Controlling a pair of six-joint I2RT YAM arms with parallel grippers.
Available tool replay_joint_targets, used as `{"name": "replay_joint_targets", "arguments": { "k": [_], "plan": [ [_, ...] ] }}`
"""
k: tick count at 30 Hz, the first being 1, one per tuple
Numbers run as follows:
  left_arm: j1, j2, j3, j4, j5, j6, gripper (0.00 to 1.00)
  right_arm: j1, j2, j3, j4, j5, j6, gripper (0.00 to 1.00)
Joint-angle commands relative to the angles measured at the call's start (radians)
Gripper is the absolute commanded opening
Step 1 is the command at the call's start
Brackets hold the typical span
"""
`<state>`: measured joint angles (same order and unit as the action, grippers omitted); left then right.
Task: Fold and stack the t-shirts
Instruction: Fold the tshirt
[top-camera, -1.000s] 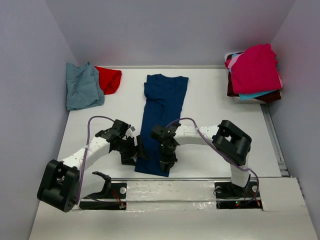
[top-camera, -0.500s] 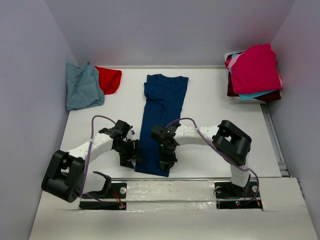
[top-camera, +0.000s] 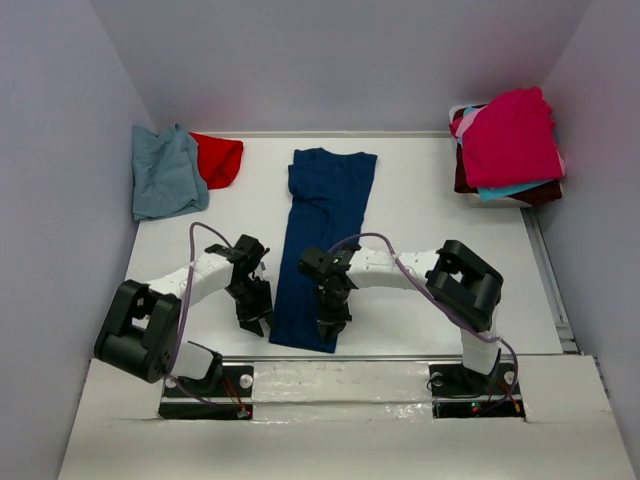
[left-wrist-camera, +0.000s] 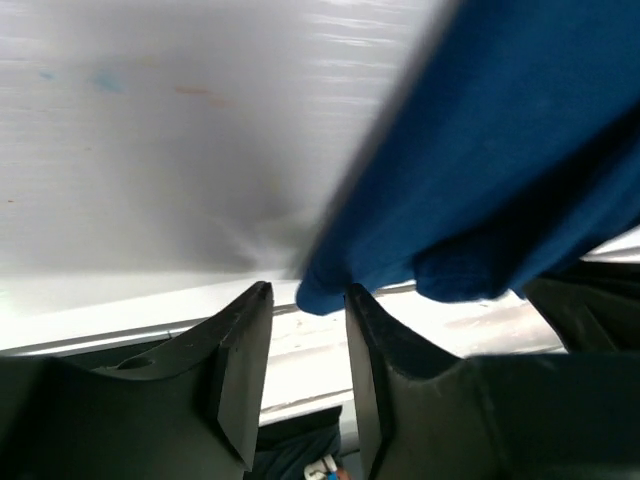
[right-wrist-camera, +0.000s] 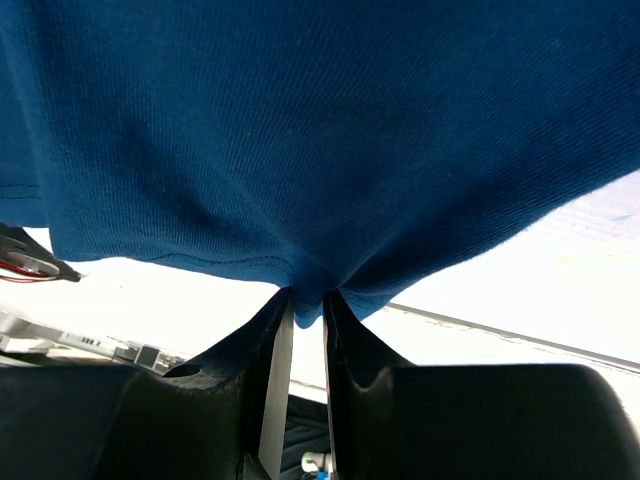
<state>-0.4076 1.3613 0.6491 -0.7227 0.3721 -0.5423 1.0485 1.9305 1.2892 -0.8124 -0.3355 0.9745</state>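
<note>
The navy t-shirt (top-camera: 330, 200) lies as 1 long narrow strip down the middle of the worktop (top-camera: 440, 220), collar end far, hem near. The right jaws are clamped on the near hem, with the cloth pinched tight between them in the right wrist view. The left jaws stand apart at the shirt's near left corner, which sits between their tips without being gripped. At the far left, the blue-grey tee (top-camera: 165, 175) and the red tee (top-camera: 218, 158) lie touching. At the far right, the magenta tee (top-camera: 510, 135) tops the turquoise tee (top-camera: 505, 190) and the maroon tee (top-camera: 540, 195).
</note>
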Motion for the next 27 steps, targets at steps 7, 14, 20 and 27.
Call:
{"name": "replay_joint_targets", "arguments": {
  "k": [7, 14, 20, 27],
  "plan": [
    [0.004, 0.065, 0.021, -0.057, -0.025, 0.005, 0.39, 0.013, -0.048, 0.052, -0.033, 0.026, -0.010, 0.24],
    [0.004, 0.075, 0.056, -0.053, -0.032, 0.016, 0.48, 0.013, -0.048, 0.048, -0.037, 0.029, -0.010, 0.24],
    [0.004, 0.108, 0.081, -0.044, -0.004, 0.057, 0.49, 0.013, -0.048, 0.047, -0.039, 0.029, -0.013, 0.24],
    [0.004, 0.139, 0.049, -0.024, 0.025, 0.064, 0.21, 0.013, -0.060, 0.035, -0.044, 0.035, -0.007, 0.24]
  ]
}}
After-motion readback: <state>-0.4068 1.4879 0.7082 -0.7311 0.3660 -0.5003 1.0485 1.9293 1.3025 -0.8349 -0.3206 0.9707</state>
